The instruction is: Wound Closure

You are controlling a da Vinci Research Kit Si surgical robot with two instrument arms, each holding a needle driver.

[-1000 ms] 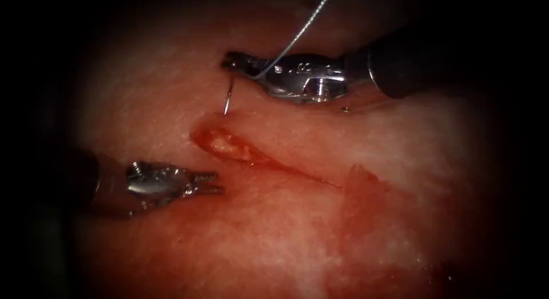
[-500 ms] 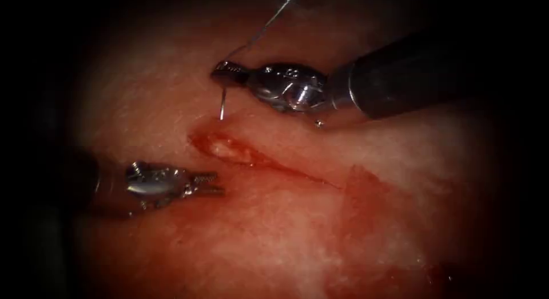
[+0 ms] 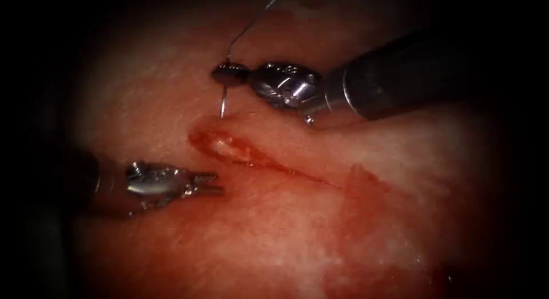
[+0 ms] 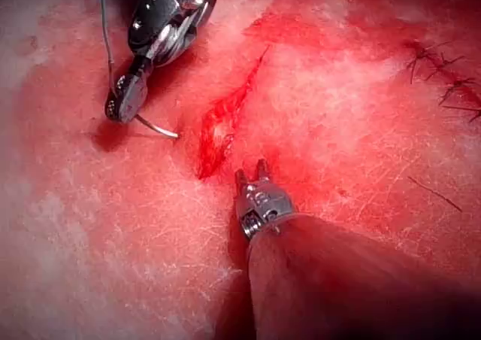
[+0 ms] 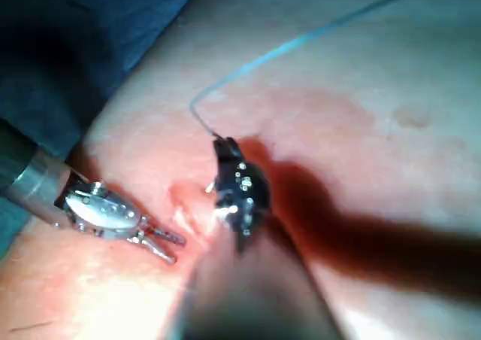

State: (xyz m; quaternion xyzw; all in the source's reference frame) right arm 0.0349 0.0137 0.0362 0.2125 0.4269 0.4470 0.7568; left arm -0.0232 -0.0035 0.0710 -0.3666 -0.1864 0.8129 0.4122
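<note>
Now right tool (image 3: 224,74) clamps needle (image 3: 223,102) — tip at tissue (image 3: 274,230); left tool (image 3: 213,183) parted, empty.

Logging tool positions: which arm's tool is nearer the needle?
Right. The right tool grips the needle at its thread end; the left tool, jaws open, sits beside the cut.

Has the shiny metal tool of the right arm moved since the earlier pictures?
Yes. The right tool, shut on the thin curved steel needle, shifted slightly left, judged against the red cut.
</note>
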